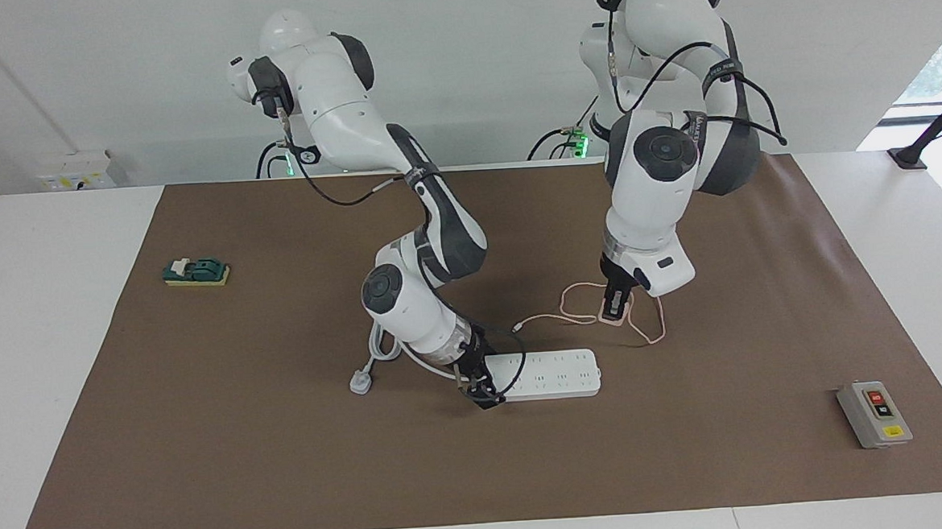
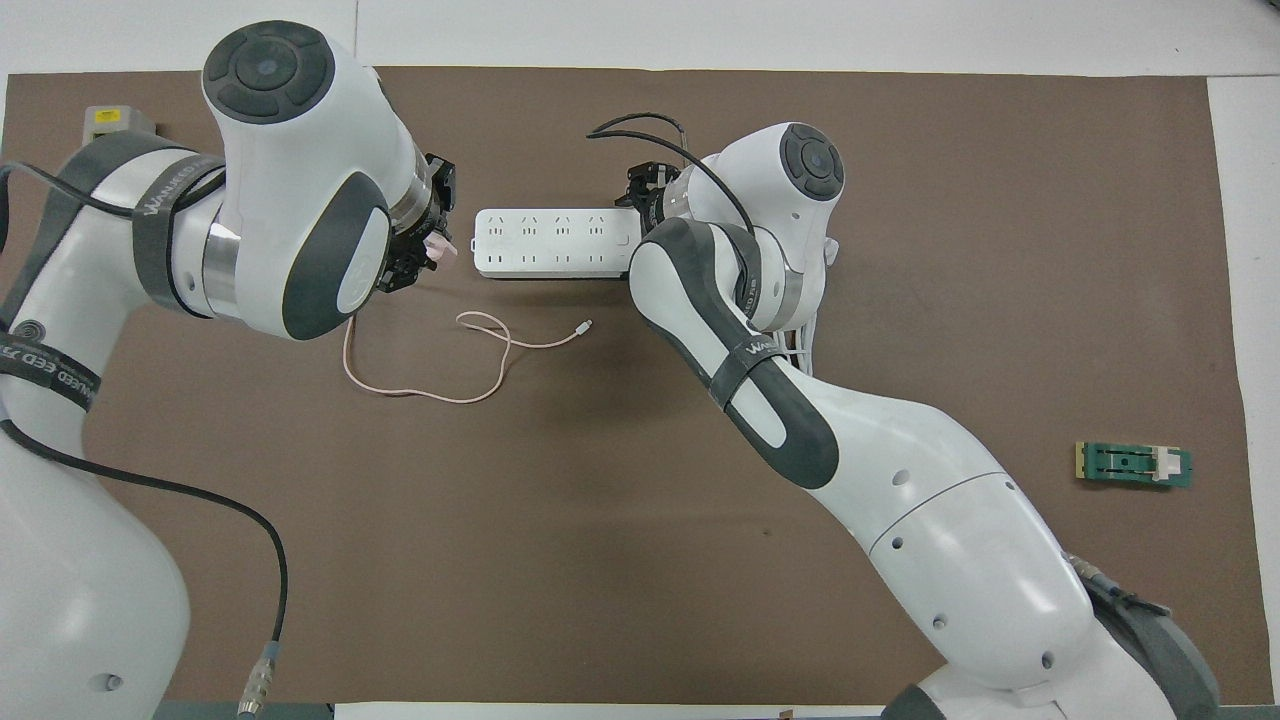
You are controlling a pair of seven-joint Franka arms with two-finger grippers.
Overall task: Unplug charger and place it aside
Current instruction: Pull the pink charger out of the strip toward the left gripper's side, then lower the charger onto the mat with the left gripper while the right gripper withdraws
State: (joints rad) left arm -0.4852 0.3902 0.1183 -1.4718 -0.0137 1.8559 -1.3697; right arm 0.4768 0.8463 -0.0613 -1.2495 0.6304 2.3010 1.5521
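Across the facing view from left to right, the brown mat (image 1: pixel 206 440) covers most of the white surface (image 1: pixel 41 360). At middle left a small green block (image 1: pixel 196 271) lies alone on the mat, well apart from everything else. Near the centre a white three-pin plug (image 1: pixel 361 381) rests with its thick cord looped beside the right arm. The right hand (image 1: pixel 478 393) is down at the end of the white power strip (image 1: pixel 549 373); whether it is clenched cannot be told. Just right of centre the left hand (image 1: pixel 614 305) is clenched on the pink charger (image 1: pixel 614 315), held up off the strip over the mat, its thin cable (image 1: pixel 570 312) trailing in loops on the mat nearer the robots than the strip. At lower right a grey switch box (image 1: pixel 874 414) with red and black buttons and a yellow label sits near the mat's corner. A strap on the right arm reads "WANJEE" in the overhead view.
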